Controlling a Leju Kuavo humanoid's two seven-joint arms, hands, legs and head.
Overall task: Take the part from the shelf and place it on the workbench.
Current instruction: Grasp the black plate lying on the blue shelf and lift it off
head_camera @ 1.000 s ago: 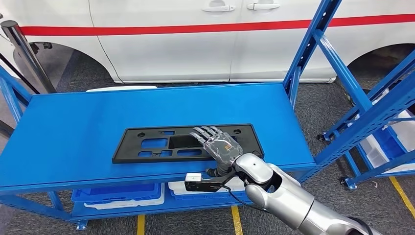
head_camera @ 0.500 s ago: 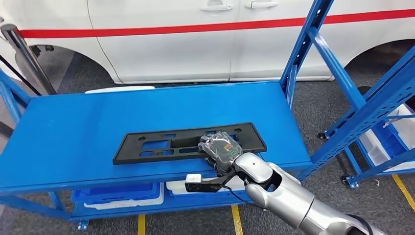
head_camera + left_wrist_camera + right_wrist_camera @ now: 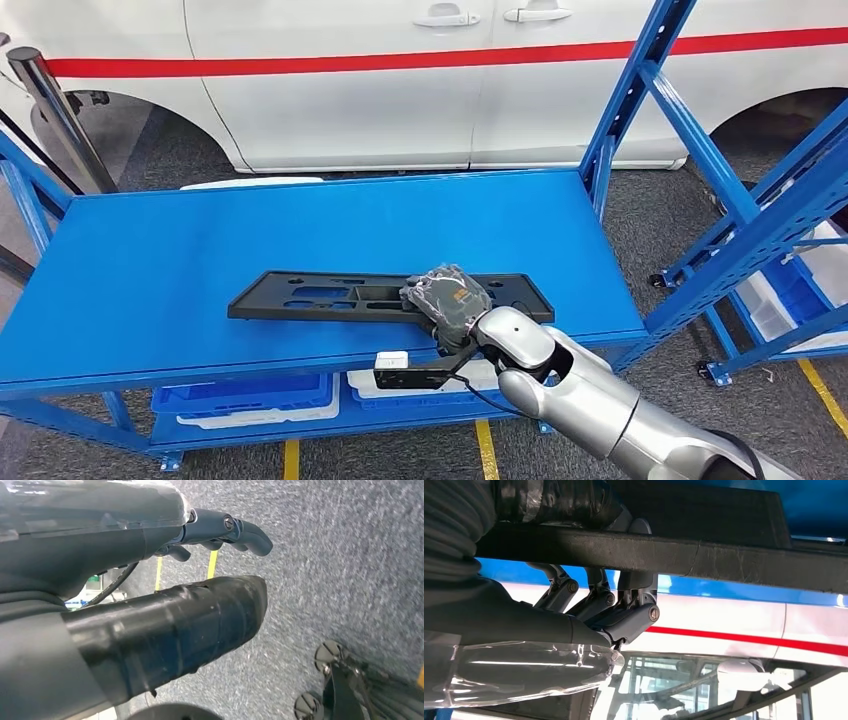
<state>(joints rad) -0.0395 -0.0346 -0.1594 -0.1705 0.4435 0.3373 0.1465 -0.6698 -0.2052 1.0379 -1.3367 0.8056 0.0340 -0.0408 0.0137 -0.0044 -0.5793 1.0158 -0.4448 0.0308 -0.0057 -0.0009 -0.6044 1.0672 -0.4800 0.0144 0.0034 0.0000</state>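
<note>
Head view: long flat black plastic panel with cut-outs (image 3: 330, 296) tilted on blue metal shelf top (image 3: 200, 240), near edge raised, far edge seemingly resting on surface; likely being tipped up for lifting. Right hand (image 3: 446, 300) grips near long edge right of centre. Right wrist view: dark fingers (image 3: 624, 615) curl over edge, thumb opposite. Left hand (image 3: 150, 580) hangs over grey floor, fingers apart, holding nothing.

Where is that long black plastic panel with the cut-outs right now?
In the head view the long black plastic panel sits toward the front edge of the blue shelf top, tilted up, with the right hand gripping it just right of its centre.
</note>
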